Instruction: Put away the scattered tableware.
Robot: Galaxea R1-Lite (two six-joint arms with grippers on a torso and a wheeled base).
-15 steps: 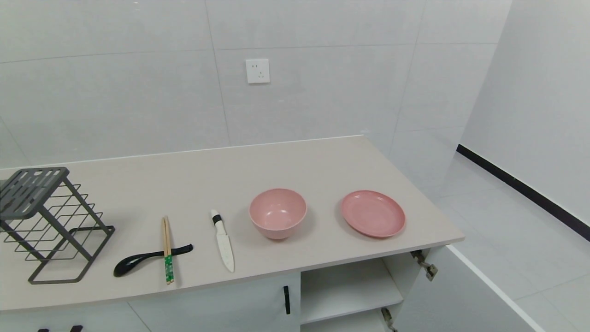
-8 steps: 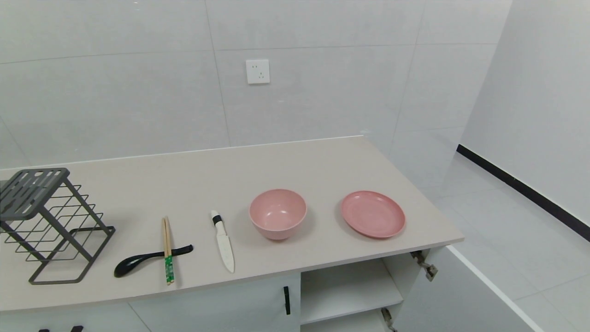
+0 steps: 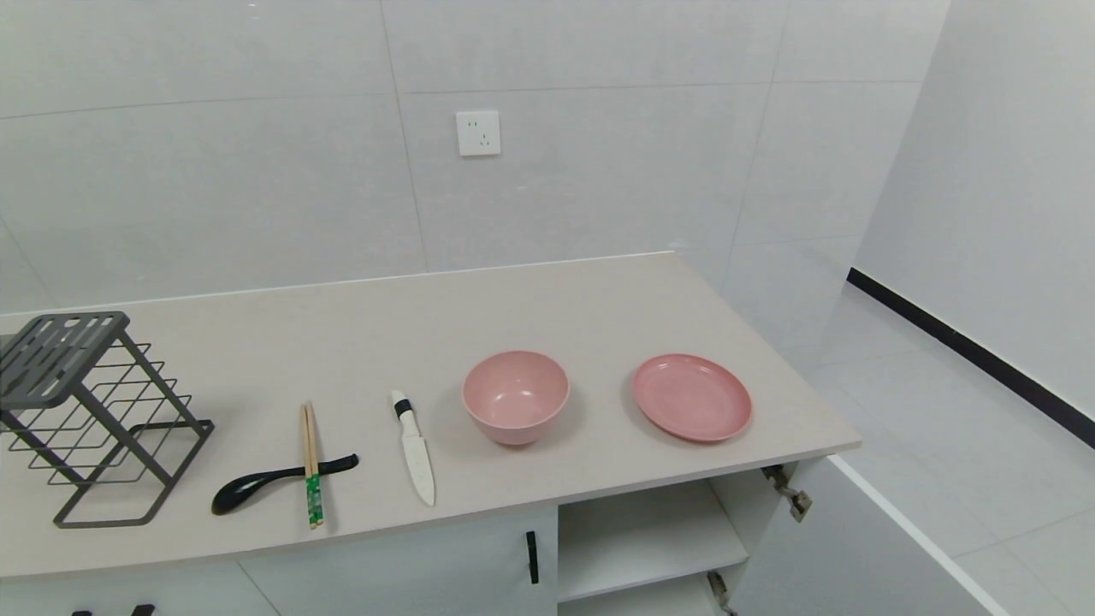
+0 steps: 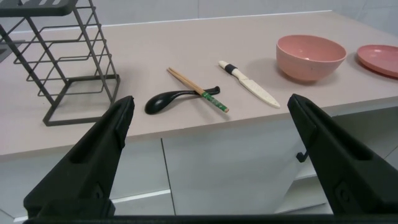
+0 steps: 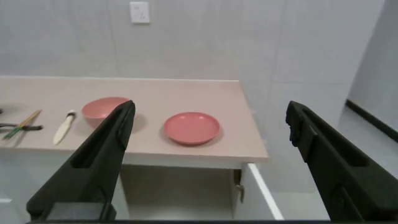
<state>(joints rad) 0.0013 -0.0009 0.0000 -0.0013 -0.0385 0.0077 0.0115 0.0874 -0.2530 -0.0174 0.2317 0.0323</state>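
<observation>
On the beige counter (image 3: 530, 299) lie, from left to right, a black spoon (image 3: 274, 481) with a pair of chopsticks (image 3: 310, 462) across its handle, a white knife (image 3: 413, 445), a pink bowl (image 3: 516, 396) and a pink plate (image 3: 691, 397). My left gripper (image 4: 209, 106) is open with nothing in it, held off the counter's front edge, facing the spoon (image 4: 171, 99), chopsticks (image 4: 198, 91) and knife (image 4: 252, 84). My right gripper (image 5: 209, 111) is open too, well back from the counter, facing the plate (image 5: 191, 127) and bowl (image 5: 102, 108).
A dark wire rack (image 3: 77, 402) stands at the counter's left end. Below the plate the cabinet (image 3: 650, 539) is open, showing white shelves, and its door (image 3: 864, 547) swings out to the right. A tiled wall runs behind the counter. Floor lies to the right.
</observation>
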